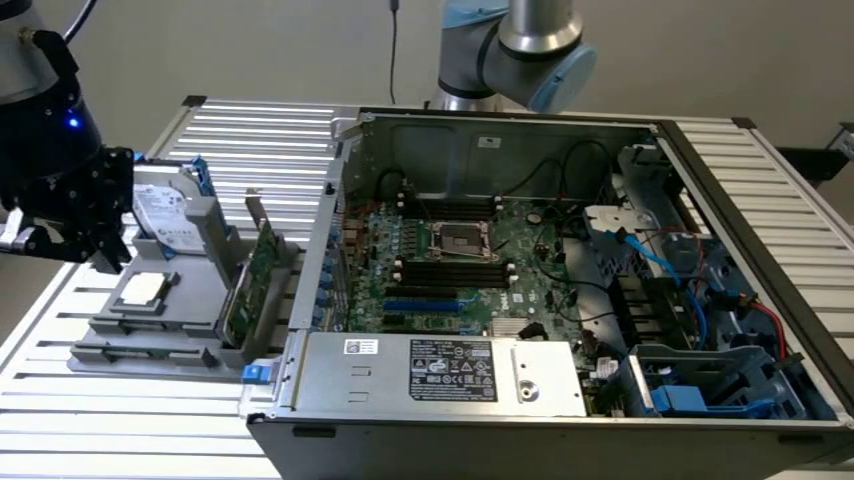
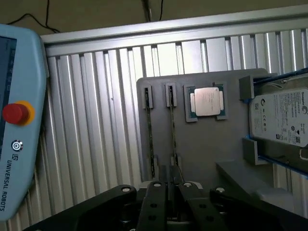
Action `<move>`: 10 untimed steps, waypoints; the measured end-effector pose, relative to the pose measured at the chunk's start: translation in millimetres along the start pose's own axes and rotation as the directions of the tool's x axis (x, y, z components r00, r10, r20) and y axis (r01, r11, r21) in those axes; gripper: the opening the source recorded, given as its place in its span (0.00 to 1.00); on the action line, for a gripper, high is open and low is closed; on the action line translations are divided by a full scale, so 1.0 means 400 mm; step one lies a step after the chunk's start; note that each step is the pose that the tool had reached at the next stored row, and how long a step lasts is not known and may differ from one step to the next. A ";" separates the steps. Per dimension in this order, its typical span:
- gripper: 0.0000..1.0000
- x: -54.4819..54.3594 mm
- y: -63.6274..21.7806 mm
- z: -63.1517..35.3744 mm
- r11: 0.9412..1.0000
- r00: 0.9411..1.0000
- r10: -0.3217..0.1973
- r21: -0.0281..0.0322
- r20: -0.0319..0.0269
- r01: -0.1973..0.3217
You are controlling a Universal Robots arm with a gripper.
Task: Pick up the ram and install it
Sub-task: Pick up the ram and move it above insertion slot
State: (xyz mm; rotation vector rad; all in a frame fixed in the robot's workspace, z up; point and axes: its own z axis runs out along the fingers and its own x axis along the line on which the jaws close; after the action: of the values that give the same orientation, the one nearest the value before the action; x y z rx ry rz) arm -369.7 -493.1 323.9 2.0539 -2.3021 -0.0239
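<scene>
We record one black two-fingered pincer, jaws a narrow gap apart and clamped on nothing, poised over one end of a grey moulded parts tray. The ram, a long, narrow, thin dark circuit-board stick that we see edge-on, stands in its tray slot in line with that gap, just beside a square silver-lidded processor. We count a second stick of the same kind, parallel in the next slot, nearer the tray's edge. Beyond the processor, at the tray's opposite edge, sits a silver hard drive with a white label. The tray rests on a ribbed aluminium table. Toward the exterior view's right on that table stands an open grey computer case holding a green motherboard with long black slots. A pale-blue teach pendant with a red button lies off the tray's edge by the second stick.
</scene>
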 end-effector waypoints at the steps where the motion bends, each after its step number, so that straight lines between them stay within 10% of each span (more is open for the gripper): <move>1: 0.24 0.000 0.002 0.001 1.000 1.000 -0.002 0.000 0.000 0.002; 10: 0.36 0.019 0.029 0.035 1.000 1.000 -0.021 0.001 0.002 0.021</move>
State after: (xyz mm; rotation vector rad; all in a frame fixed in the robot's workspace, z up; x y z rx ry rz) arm -382.7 -499.8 310.6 2.0798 -2.2816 -0.0263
